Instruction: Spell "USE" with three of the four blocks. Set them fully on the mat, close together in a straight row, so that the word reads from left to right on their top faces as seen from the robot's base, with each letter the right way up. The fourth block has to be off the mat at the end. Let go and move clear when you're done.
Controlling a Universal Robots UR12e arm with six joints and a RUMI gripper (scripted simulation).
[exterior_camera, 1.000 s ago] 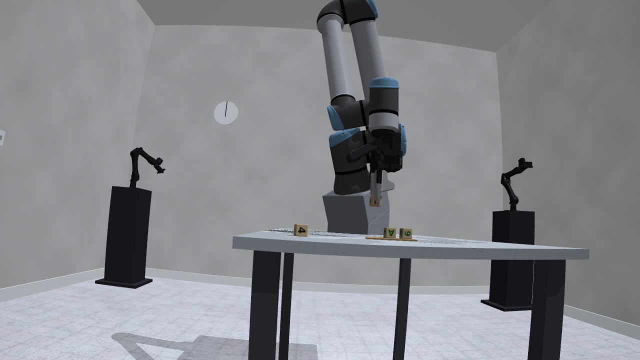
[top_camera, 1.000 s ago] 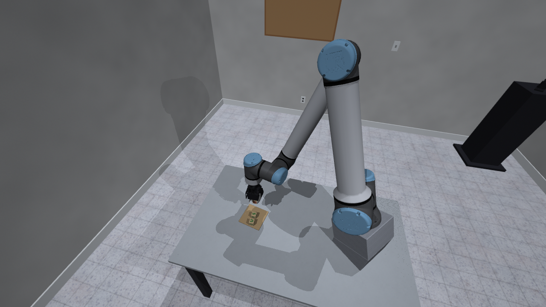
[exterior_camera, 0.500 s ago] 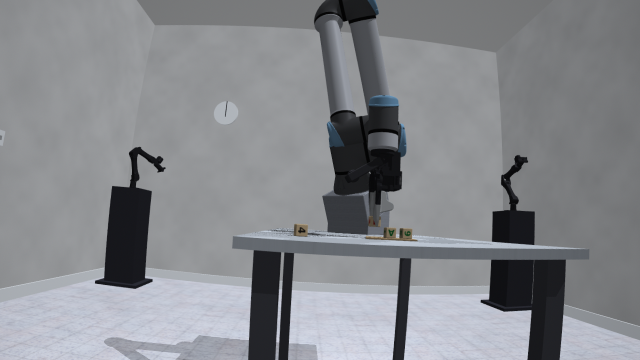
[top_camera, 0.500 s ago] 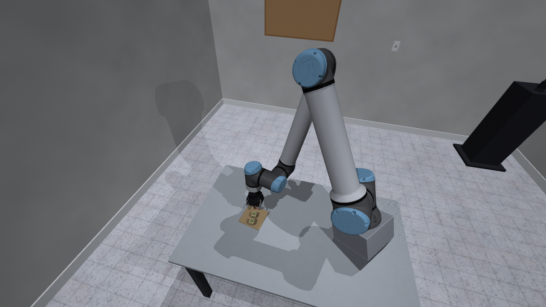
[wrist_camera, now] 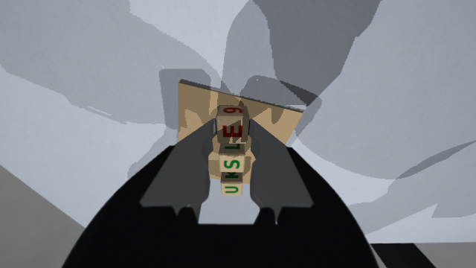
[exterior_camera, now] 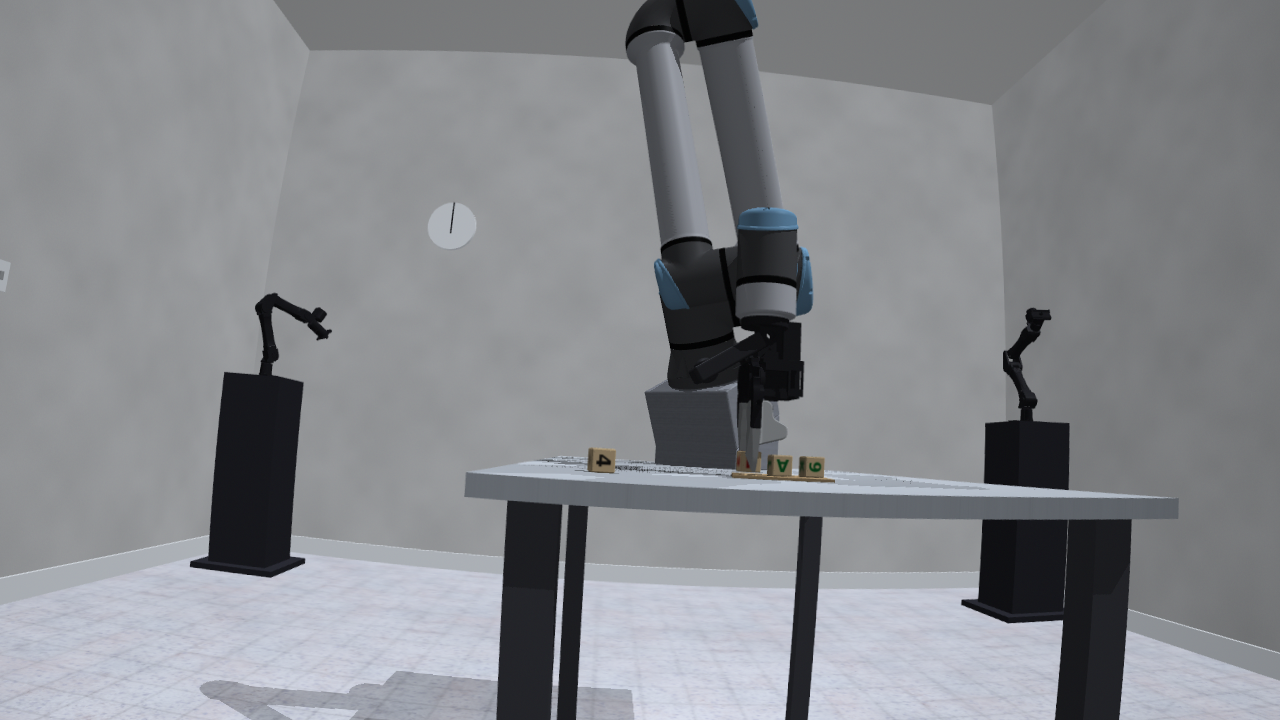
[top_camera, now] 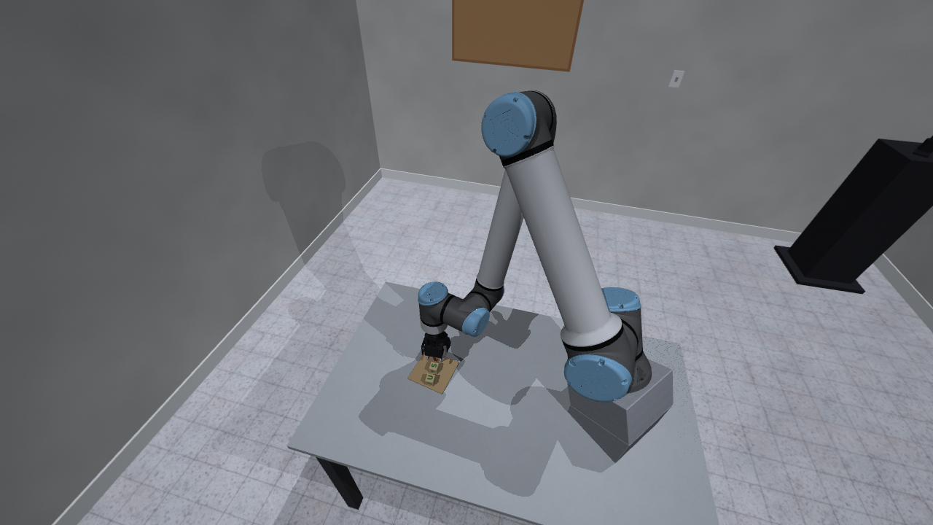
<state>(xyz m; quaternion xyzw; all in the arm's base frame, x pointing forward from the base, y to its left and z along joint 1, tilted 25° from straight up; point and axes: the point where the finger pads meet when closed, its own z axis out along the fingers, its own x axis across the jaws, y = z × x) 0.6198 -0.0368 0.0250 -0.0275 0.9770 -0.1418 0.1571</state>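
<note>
Wooden E block [wrist_camera: 231,126] squeezed tight between the gripper [wrist_camera: 227,164] fingers, low over the tan mat [wrist_camera: 277,119], S block [wrist_camera: 233,165] and U block [wrist_camera: 231,189] lined up just past the fingertips, fourth block [exterior_camera: 602,460] far off on the grey table [exterior_camera: 895,501].

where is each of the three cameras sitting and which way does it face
Top: high in a room corner, looking down at the table; whole arm shows.
Exterior: low, off the table's far side, facing the base; forearm, wrist and gripper show.
Wrist: on the gripper, looking along the fingers at the E block they grip, above the mat.
Shared: all show the mat with the S block.
</note>
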